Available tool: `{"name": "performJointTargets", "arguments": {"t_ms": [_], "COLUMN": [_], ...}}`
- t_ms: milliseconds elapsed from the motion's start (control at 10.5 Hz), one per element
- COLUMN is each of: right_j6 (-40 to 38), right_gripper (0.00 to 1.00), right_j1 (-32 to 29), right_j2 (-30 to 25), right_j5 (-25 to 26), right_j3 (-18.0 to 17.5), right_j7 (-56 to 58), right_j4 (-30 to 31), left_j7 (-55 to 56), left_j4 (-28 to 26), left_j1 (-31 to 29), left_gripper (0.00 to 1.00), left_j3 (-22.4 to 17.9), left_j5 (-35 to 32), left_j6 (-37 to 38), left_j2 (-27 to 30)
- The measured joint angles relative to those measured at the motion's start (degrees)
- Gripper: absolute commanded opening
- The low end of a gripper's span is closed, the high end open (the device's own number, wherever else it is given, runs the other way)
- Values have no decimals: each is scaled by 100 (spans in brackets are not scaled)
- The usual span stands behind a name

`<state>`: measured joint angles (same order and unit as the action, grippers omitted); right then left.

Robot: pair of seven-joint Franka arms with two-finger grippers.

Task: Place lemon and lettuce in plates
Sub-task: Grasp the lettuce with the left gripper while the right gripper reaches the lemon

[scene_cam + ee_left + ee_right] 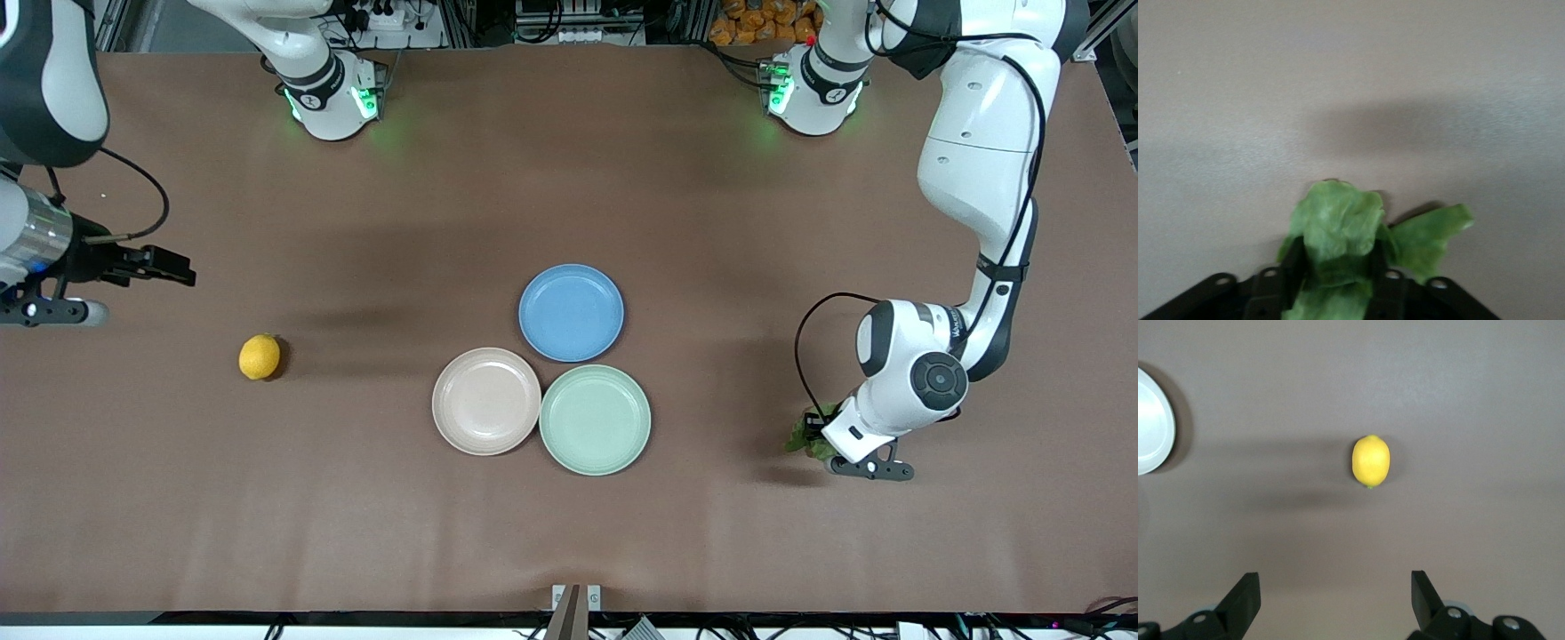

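Toward the left arm's end of the counter [711,222], well apart from the mint plate [595,420], the left claw [1335,263] is down on the lettuce [1338,227], fingers either side of the leaf and pinching its middle. Step in hand looks like the lettuce pick; grip seems on, lift not yet done. Next move calls for raising the leaf clear of the counter and carrying it over to the mint plate or the pinkish plate [486,401], both bare; thin limp leaf, so it could slip out. Right claw [1335,600] hangs over the counter toward the right arm's end, fingers wide apart, nothing held. The lemon [260,356] lies on the counter well apart from the pinkish plate, untouched, so that pick is likely next for the right arm: descend and straddle it. Blue plate [571,312] touches or nearly touches the other two and is not a target. Front view hides the left claw's fingers under the wrist, showing only a green scrap; the left wrist view shows the pinch. Right wrist view shows the lemon lined up between the open fingers.
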<state>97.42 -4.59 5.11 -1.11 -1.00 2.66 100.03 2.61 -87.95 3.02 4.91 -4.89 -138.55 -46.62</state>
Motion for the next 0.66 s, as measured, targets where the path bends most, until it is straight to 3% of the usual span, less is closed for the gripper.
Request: {"name": "performJointTargets", "arguments": {"t_ms": [285,665], "right_j6": [1021,1705], "right_gripper": [100,100], "right_j1": [0,-16], "right_j2": [244,459], "right_j5": [-1,-1], "right_j3": [0,7], "right_j7": [0,0], "right_j4": [564,933], "left_j7": [0,0], "left_j4": [38,212], "left_j1": [15,-20], "left_gripper": [0,0], "left_j3": [12,103], "left_j5": [5,34], "left_j6": [-5,-53], "left_j2": [-1,160]}}
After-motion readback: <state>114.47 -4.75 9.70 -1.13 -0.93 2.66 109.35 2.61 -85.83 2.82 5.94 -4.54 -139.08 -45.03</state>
